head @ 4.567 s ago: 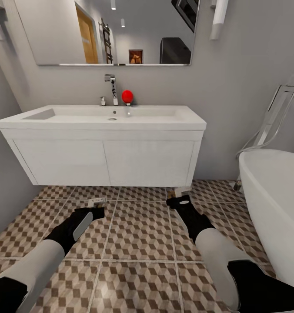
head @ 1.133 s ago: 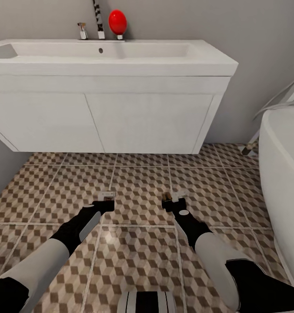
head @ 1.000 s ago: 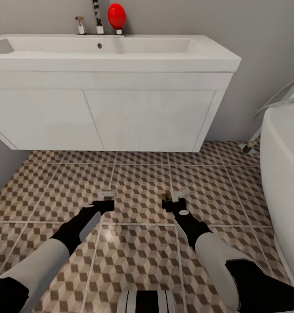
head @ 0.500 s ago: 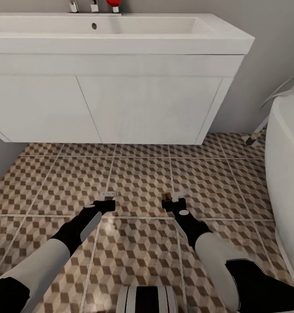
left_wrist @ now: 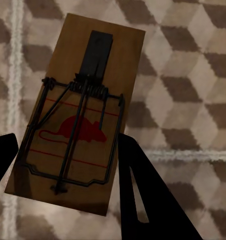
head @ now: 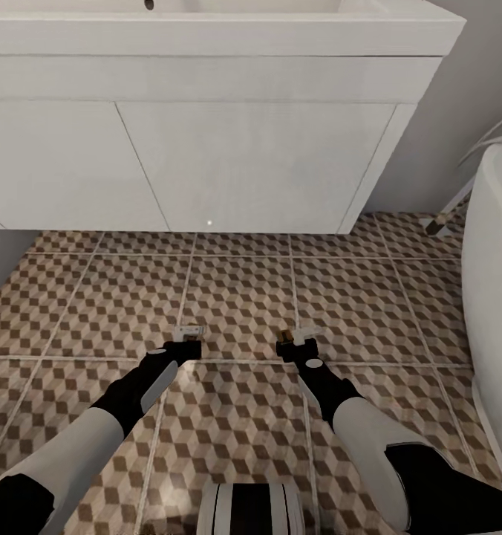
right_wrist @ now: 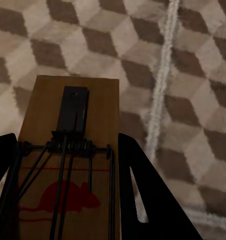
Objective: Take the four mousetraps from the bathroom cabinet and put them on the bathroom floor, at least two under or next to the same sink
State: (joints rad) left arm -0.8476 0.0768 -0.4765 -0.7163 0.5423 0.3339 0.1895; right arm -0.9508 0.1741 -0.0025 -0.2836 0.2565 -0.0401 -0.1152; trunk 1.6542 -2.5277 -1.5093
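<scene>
Two mousetraps in hand, one per arm. We see the left gripper [head: 186, 336] clamped on the left mousetrap [left_wrist: 76, 135], fingers [left_wrist: 143, 200] pressing its long edges; the board's long axis runs level with the floor, across the way the fingers point. The right gripper [head: 295, 342] is likewise closed on the right mousetrap [right_wrist: 67, 165], same lie, bait plate toward the far end.

Both grippers hang low over the bathroom floor [head: 240, 305], side by side and about level, pointing down at the floor. The vanity's underside sits ahead of both, roughly a tile row beyond the fingertips. We cannot tell from these views whether either board touches the tiles yet; the wrist views show the pattern close beneath.

Our judgement: neither arm is clearly nearer the sink. The traps lie flat-faced to the floor, so the coming move reads as a short lowering and release, perhaps after a reach forward to get directly beside the vanity. White bathtub [head: 496, 245] stands off to the right, well apart.
</scene>
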